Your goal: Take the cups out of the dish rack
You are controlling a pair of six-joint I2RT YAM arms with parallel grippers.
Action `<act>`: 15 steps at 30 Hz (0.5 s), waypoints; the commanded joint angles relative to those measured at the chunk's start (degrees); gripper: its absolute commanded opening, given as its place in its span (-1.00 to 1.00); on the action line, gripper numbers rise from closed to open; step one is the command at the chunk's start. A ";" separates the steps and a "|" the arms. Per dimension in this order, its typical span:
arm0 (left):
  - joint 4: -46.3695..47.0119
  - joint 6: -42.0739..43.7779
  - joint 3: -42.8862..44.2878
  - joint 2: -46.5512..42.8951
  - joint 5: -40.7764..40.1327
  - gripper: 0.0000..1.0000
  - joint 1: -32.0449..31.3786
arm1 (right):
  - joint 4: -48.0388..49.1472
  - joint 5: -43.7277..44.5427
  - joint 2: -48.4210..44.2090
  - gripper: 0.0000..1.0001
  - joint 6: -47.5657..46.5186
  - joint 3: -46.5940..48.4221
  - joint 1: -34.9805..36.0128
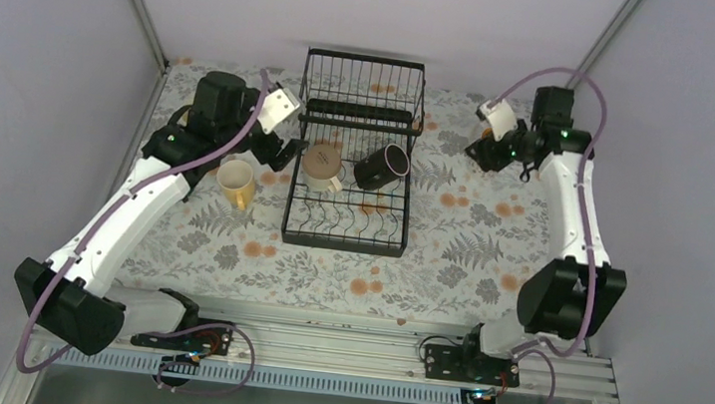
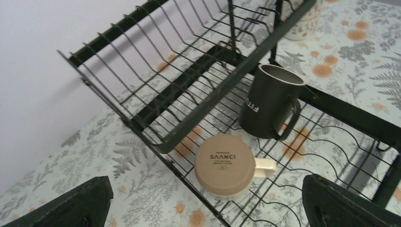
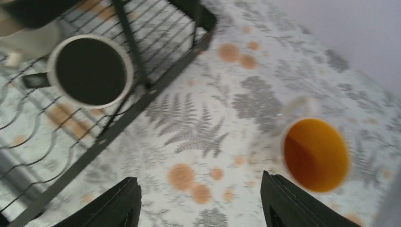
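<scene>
The black wire dish rack point(image 1: 346, 221) stands mid-table. On its flat tray, a tan mug point(image 1: 322, 166) sits upside down and a black mug point(image 1: 382, 167) lies tilted beside it. My left gripper point(image 1: 287, 150) is open and empty at the rack's left edge. In the left wrist view the tan mug point(image 2: 224, 163) lies just ahead, between the fingers point(image 2: 71, 208), with the black mug point(image 2: 272, 101) behind it. My right gripper point(image 3: 203, 198) is open and empty above the tablecloth, right of the rack point(image 3: 142, 101). A mug with an orange inside point(image 3: 316, 153) stands beside its right finger.
A cream-yellow mug point(image 1: 236, 182) stands upright on the floral tablecloth left of the rack, under my left arm. The rack's raised basket point(image 1: 362, 87) at the back holds no mugs. Grey walls close in the table at the back and on both sides.
</scene>
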 commanded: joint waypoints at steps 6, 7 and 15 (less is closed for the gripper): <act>0.52 5.13 -5.65 -0.80 6.42 1.00 -6.88 | 8.76 -12.18 -10.68 0.27 -5.61 -22.45 2.24; 0.16 5.84 -6.08 -0.16 6.91 1.00 -7.91 | 9.49 -12.10 -11.64 0.27 -5.31 -23.83 2.46; 1.06 9.37 -7.66 6.75 5.71 0.91 -15.40 | 11.21 -12.97 -16.46 0.21 -4.32 -29.98 2.82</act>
